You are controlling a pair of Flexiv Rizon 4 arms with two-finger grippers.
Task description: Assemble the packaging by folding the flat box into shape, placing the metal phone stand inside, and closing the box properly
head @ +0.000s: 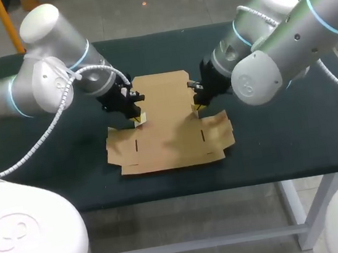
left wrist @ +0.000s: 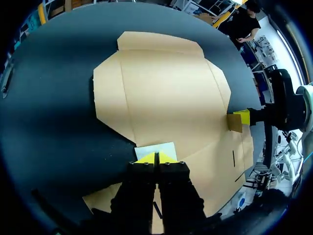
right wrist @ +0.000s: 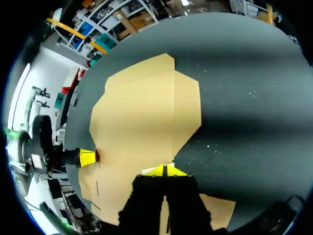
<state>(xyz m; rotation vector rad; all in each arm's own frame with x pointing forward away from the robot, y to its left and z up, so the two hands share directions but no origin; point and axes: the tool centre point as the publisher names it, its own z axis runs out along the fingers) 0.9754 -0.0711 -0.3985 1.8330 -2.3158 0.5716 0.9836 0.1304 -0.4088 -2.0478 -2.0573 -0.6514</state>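
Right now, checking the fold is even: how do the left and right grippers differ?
The left gripper pinches the left tab of the box; the right gripper pinches the right tab. The left gripper reaches in rightward, the right gripper leftward. Both are shut, about level.

The flat brown cardboard box [head: 165, 124] lies unfolded on the dark surface [head: 282, 130] before me, its two small side tabs [left wrist: 156, 148] lifted.

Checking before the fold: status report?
Left gripper, right gripper both shut on cardboard box side flaps. Box otherwise flat on table. No obstruction seen.
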